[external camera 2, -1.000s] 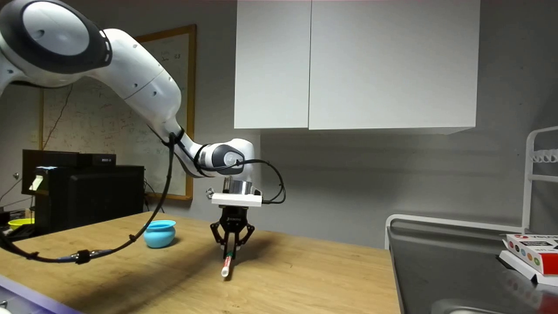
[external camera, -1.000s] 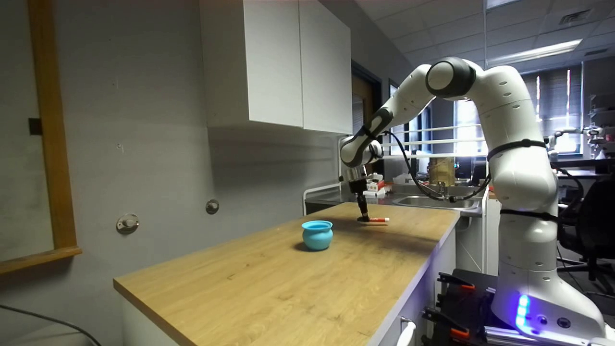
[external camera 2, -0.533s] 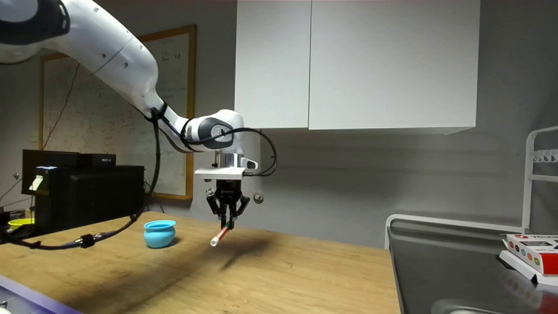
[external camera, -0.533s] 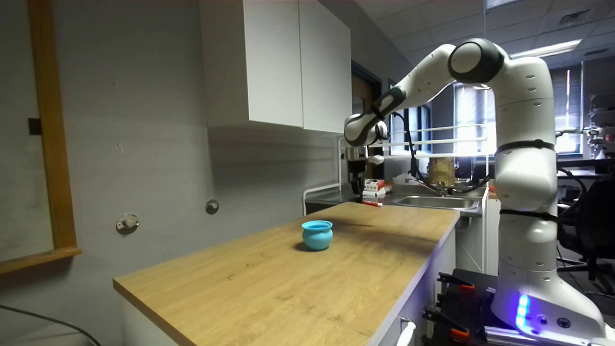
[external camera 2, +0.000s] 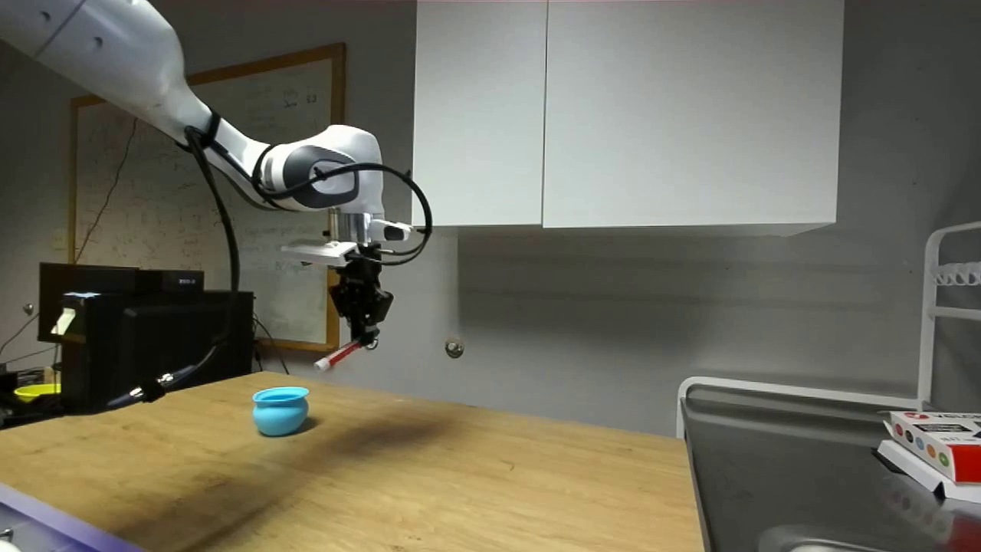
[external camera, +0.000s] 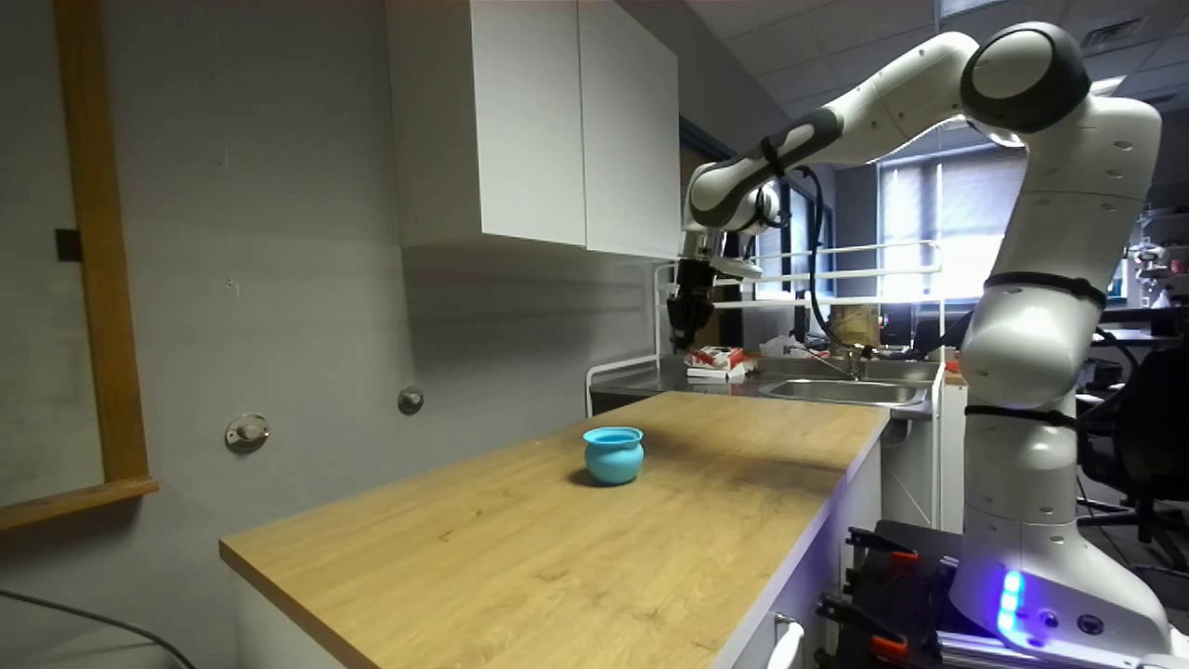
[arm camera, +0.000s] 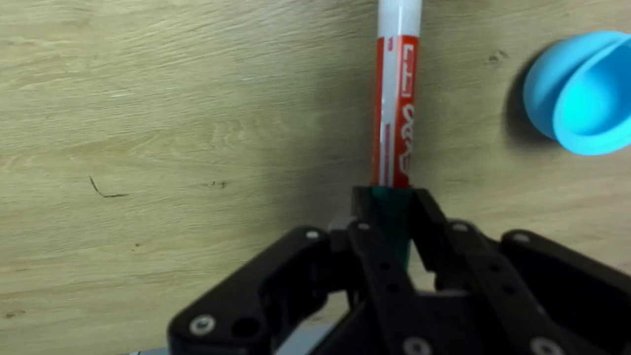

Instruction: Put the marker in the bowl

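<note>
The marker (arm camera: 397, 108) is red with a white end and a green part. My gripper (arm camera: 392, 197) is shut on the green part, and the red and white length sticks out from the fingertips. In an exterior view the gripper (external camera 2: 366, 340) holds the marker (external camera 2: 339, 356) tilted, well above the table. The teal-blue bowl (external camera 2: 280, 414) stands upright on the table, below and left of the gripper there. It also shows at the right edge of the wrist view (arm camera: 547, 93), apart from the marker. In an exterior view the bowl (external camera: 613, 460) stands nearer the camera than the raised gripper (external camera: 685, 346).
The wooden table (external camera: 520, 548) runs along the wall. White wall cabinets (external camera 2: 625, 115) hang above its back. A metal sink (external camera: 841, 390) and red-white boxes (external camera 2: 939, 445) lie past one end. A black computer (external camera 2: 184, 345) stands behind the other end.
My gripper has lifted the marker from the table and moved up and, in an exterior view, left towards the bowl's side. The wrist has turned somewhat. The bowl has not moved.
</note>
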`<state>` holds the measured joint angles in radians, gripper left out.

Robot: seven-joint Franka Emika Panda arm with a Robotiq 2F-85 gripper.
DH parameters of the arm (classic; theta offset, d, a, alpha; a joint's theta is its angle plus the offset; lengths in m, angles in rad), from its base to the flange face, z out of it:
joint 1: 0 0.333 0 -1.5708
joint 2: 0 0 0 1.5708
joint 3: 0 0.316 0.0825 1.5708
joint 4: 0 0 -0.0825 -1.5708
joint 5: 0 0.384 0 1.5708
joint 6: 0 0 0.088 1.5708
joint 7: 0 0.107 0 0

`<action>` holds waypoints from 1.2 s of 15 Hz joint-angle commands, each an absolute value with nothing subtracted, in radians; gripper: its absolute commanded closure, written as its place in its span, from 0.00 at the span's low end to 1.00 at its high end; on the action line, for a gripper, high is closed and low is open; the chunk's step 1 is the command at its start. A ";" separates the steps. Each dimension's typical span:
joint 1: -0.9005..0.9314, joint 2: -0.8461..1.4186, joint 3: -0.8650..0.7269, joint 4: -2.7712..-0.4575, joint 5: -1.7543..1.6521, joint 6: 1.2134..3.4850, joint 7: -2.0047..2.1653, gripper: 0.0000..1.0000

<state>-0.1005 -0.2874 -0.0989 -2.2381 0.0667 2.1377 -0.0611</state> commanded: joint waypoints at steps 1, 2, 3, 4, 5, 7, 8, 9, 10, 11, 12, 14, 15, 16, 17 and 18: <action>-0.084 -0.421 -0.043 -2.347 0.102 2.250 0.137 0.93; -0.080 -0.444 -0.017 -2.364 0.097 2.298 0.195 0.93; -0.079 -0.458 0.013 -2.379 0.085 2.360 0.253 0.93; -0.079 -0.468 0.048 -2.392 0.071 2.422 0.313 0.93; -0.085 -0.471 0.083 -2.407 0.054 2.495 0.370 0.93; -0.114 -0.469 0.175 -2.440 -0.003 2.652 0.497 0.93; -0.140 -0.463 0.231 -2.460 -0.050 2.737 0.564 0.93; -0.184 -0.455 0.294 -2.477 -0.113 2.814 0.639 0.93; -0.237 -0.454 0.359 -2.493 -0.175 2.864 0.706 0.93; -0.301 -0.452 0.425 -2.507 -0.242 2.907 0.781 0.93; -0.364 -0.457 0.488 -2.522 -0.303 2.933 0.847 0.93; -0.486 -0.483 0.607 -2.552 -0.396 2.958 0.953 0.93; -0.528 -0.496 0.652 -2.561 -0.424 2.958 0.988 0.93; -0.564 -0.503 0.693 -2.573 -0.444 2.954 1.016 0.93; -0.608 -0.505 0.736 -2.577 -0.468 2.954 1.044 0.93; -0.643 -0.513 0.776 -2.585 -0.486 2.951 1.065 0.93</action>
<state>-0.5386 -0.4677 0.6696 -2.5507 -0.4195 2.9442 0.9807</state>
